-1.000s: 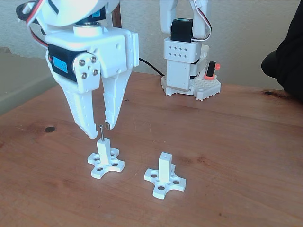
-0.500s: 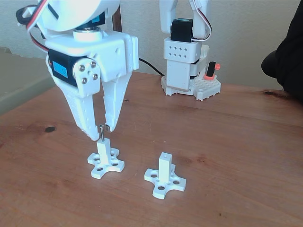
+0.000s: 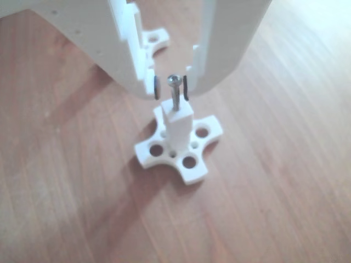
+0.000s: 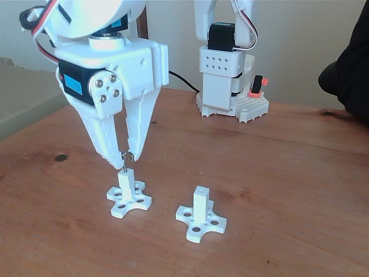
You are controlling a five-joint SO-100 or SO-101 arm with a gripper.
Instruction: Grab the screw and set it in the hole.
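The thin silver screw (image 3: pixel 173 94) stands upright in the top of a white post on a cross-shaped base (image 3: pixel 181 159). Its shaft fills the hole, so the bore itself is hidden. My gripper (image 3: pixel 171 87) straddles the screw head, its dark pads close on both sides with a narrow gap each way, so it is slightly open. In the fixed view the gripper (image 4: pixel 125 157) points straight down over the screw (image 4: pixel 124 163) and its post (image 4: pixel 125 183) at left of centre.
A second white post (image 4: pixel 200 203) with a bare hole on top stands to the right in the fixed view. The arm's base (image 4: pixel 228 86) sits at the back of the wooden table (image 4: pixel 288 190). A dark sleeve (image 4: pixel 349 63) shows at the right edge.
The fingers have narrowed around the screw head over the last second. The screw stays upright in the post.
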